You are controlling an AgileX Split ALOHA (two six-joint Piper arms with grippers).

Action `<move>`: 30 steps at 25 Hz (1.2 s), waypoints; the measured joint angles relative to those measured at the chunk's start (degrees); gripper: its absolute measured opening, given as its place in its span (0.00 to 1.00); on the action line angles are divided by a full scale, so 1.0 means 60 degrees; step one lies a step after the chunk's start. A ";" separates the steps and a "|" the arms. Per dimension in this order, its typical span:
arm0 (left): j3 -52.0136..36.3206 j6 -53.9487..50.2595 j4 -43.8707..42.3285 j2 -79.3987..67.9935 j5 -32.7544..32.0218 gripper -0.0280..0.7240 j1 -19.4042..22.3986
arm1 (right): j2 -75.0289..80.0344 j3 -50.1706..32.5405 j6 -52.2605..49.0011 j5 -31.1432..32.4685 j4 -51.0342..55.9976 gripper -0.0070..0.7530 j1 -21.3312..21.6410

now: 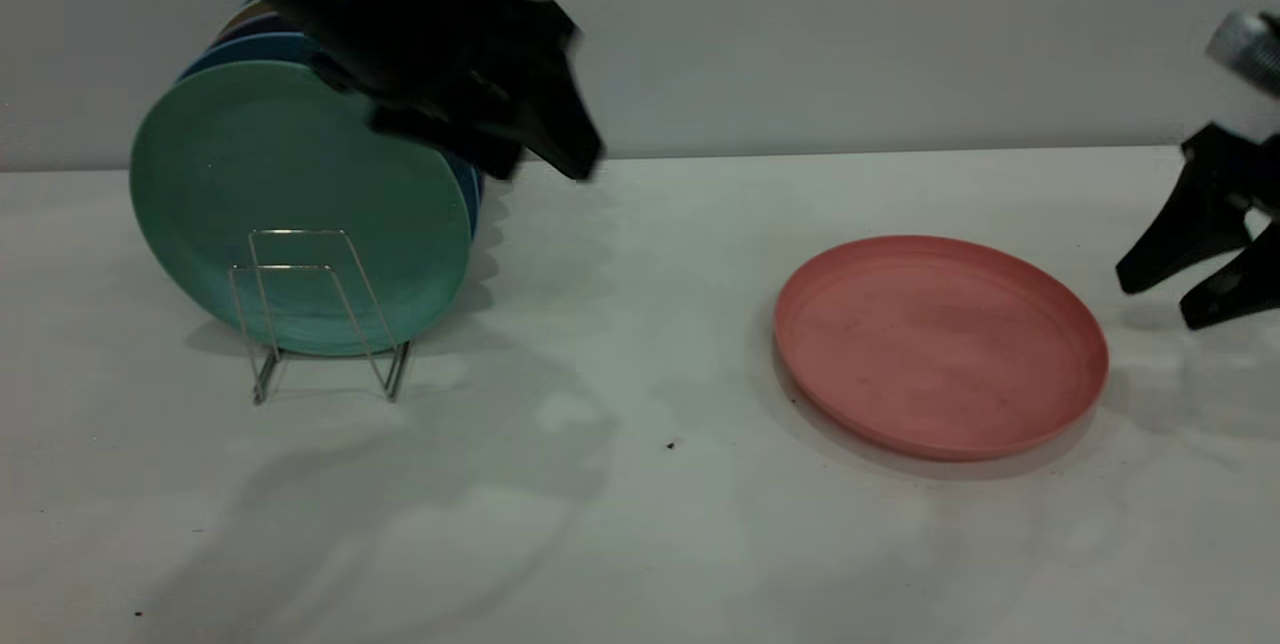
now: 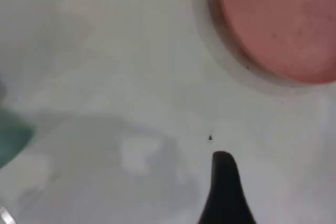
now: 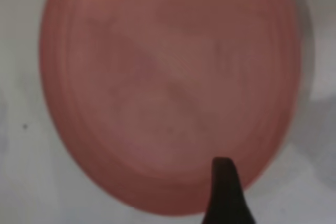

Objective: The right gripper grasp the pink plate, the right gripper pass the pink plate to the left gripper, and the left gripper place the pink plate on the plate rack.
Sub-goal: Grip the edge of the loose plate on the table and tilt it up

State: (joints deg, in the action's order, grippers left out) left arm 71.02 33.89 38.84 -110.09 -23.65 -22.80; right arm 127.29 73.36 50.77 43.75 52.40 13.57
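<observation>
Item, far left: plate rack (image 1: 322,309), thin wire loops, standing on the white table (image 1: 620,544); a teal-green plate (image 1: 300,204) is leaning upright in it with blue plates (image 1: 262,49) stacked behind

Item, above the rack: left gripper (image 1: 560,149), bulky and black, hanging in the air with its wedge fingers pointing down and toward the middle of the table; whether they are parted I cannot tell from where I am standing. It is holding nothing. One fingertip (image 2: 224,167) is showing in its wrist view over bare table, with the plate off in the corner, well apart

Item, right of centre: pink plate (image 1: 940,344), lying flat on the table, rim up, untouched. Being round, it is offering no long axis; any stretch of rim serves equally

Item, far right: right gripper (image 1: 1170,296), fingers spread apart and empty, hovering just beside the plate's right edge and pointing down toward it. In its wrist view one fingertip (image 3: 223,174) is sitting over the near rim of the plate (image 3: 168,87). This is plainly the nearer arm, so the grasp looks to be falling to it, onto that near rim
</observation>
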 joint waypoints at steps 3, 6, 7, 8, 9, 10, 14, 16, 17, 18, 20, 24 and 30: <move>0.0085 0.0019 0.0033 -0.0368 0.0079 0.78 -0.0303 | 0.0574 0.0303 0.0134 0.0000 0.0032 0.72 0.0000; 0.0085 0.0019 0.0044 -0.0427 0.0103 0.78 -0.0431 | 0.1154 0.0678 0.0154 0.0000 0.0154 0.72 0.0000; 0.0085 0.0019 0.0051 -0.0427 0.0103 0.78 -0.0438 | 0.1330 0.0777 0.0190 0.0022 0.0241 0.72 0.0000; 0.0085 0.0029 0.0062 -0.0427 0.0124 0.78 -0.0438 | 0.1488 0.0890 0.0234 0.0064 0.0375 0.72 -0.0010; 0.0085 0.0028 0.0062 -0.0427 0.0132 0.78 -0.0438 | 0.1610 0.1003 0.0314 0.0115 0.0497 0.72 -0.0022; 0.0085 0.0028 0.0062 -0.0427 0.0155 0.78 -0.0438 | 0.1747 0.1114 0.0382 0.0182 0.0622 0.72 -0.0047; 0.0095 0.0047 0.0062 -0.0427 0.0165 0.78 -0.0438 | 0.2093 0.1370 0.0586 0.0455 0.0875 0.71 -0.0259; 0.0103 0.0047 0.0062 -0.0427 0.0165 0.78 -0.0438 | 0.2136 0.1417 0.0680 0.0491 0.0947 0.70 -0.0417; 0.0103 0.0047 0.0062 -0.0427 0.0165 0.78 -0.0438 | 0.2151 0.1417 0.0777 0.0491 0.1012 0.68 -0.0499; 0.0103 0.0047 0.0062 -0.0427 0.0174 0.78 -0.0438 | 0.2170 0.1417 0.0854 0.0463 0.1034 0.65 -0.0603; 0.0103 0.0047 0.0062 -0.0427 0.0230 0.78 -0.0438 | 0.2189 0.1417 0.0959 0.0360 0.1068 0.51 -0.0829; 0.0103 0.0047 0.0062 -0.0427 0.0304 0.78 -0.0438 | 0.2253 0.1417 0.1491 0.0261 0.1341 0.10 -0.1194; 0.0103 0.0047 0.0033 -0.0427 0.0091 0.78 -0.0438 | 0.2170 0.1417 0.3221 0.1188 0.2708 0.03 -0.1235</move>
State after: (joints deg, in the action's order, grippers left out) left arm 71.64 34.17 39.04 -112.65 -23.11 -25.42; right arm 140.31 81.86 70.10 50.88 68.65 6.16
